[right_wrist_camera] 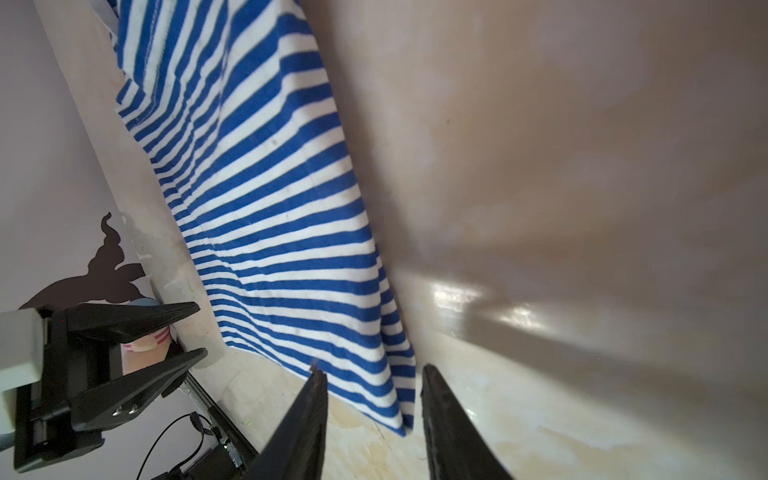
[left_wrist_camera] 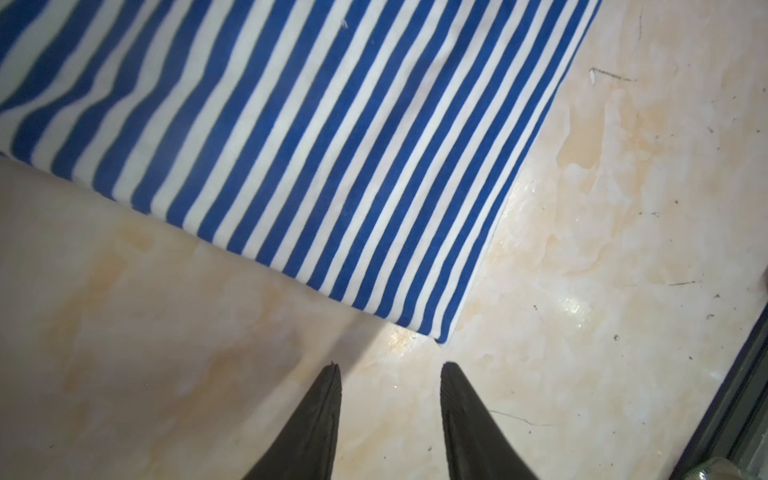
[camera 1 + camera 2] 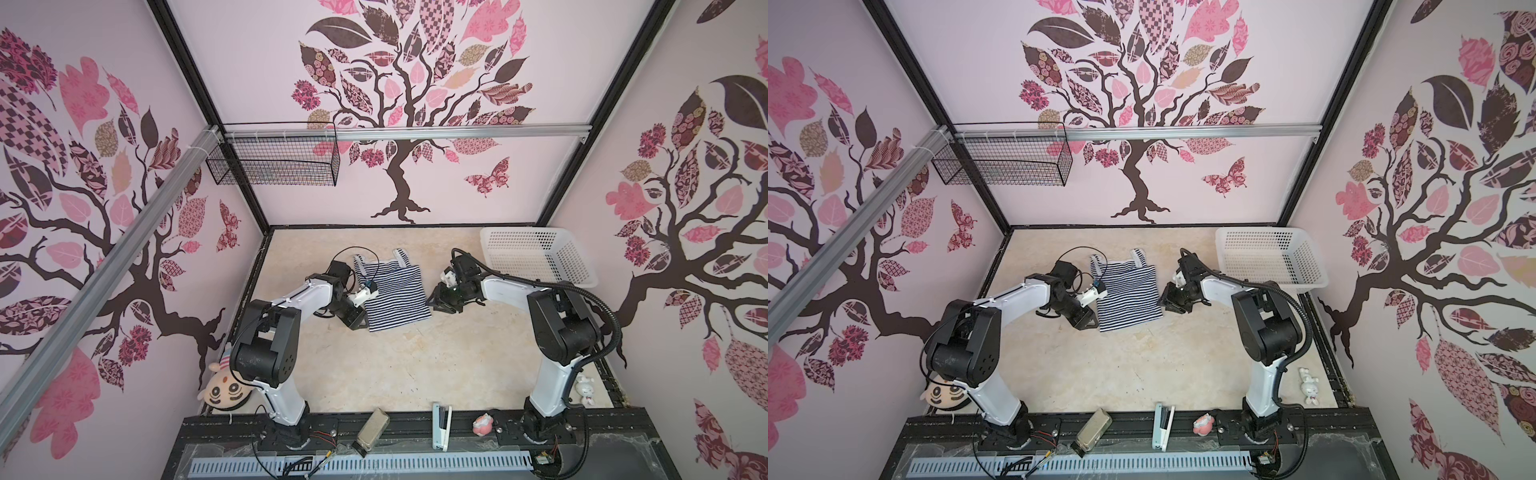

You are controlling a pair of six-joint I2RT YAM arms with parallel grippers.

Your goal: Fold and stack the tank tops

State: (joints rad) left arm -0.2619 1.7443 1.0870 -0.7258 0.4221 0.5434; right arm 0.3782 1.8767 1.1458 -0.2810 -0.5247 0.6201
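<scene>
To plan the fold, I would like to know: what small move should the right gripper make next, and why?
Probably close the right gripper on the hem corner of the tank top: in the right wrist view that corner lies between its open jaws. The left gripper, also open, sits short of its own corner.

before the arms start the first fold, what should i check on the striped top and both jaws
1. Tank top spread flat and unfolded on the table: ok.
2. Left jaws apart and empty, near hem corner just ahead of them: ok.
3. Right jaws apart, far hem corner lying between them: ok.
4. Right jaws placed to catch both layers of cloth: cannot tell.
5. A second top to stack with: not ok, only one in view.
</scene>
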